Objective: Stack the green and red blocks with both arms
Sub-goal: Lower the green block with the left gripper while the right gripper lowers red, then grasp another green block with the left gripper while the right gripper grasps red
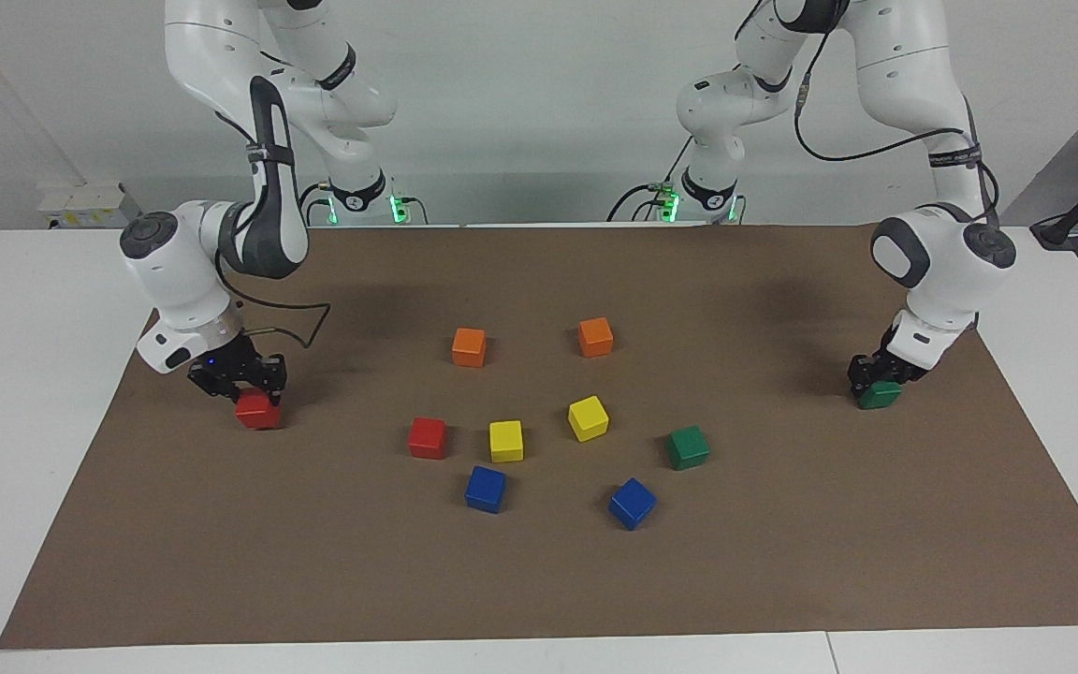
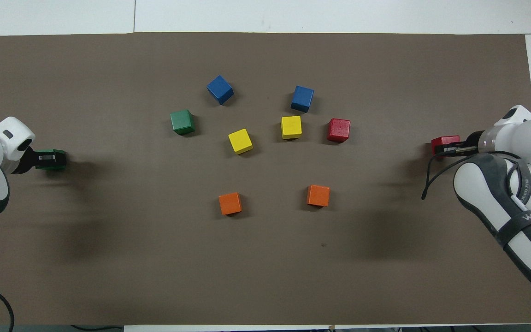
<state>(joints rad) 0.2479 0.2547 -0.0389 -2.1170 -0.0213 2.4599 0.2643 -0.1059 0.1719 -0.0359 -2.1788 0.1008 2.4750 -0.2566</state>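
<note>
One green block (image 1: 878,396) sits clenched in the left claw (image 1: 874,379), low over the brown mat (image 1: 782,580) near the table edge at the left arm's end. One red block (image 1: 258,410) is gripped by the right claw (image 1: 241,382) near the edge at the right arm's end. The other green block (image 1: 688,446) and other red block (image 1: 428,437) lie mid-table among yellow, blue and orange cubes.

Two matte red cubes: one (image 1: 428,437) centre-left of facing frame, one (image 1: 258,410) in right hand (image 1: 241,386). Two dark green cubes: one (image 1: 688,446) centre-right, one (image 1: 877,394) in left hand (image 1: 871,377).
</note>
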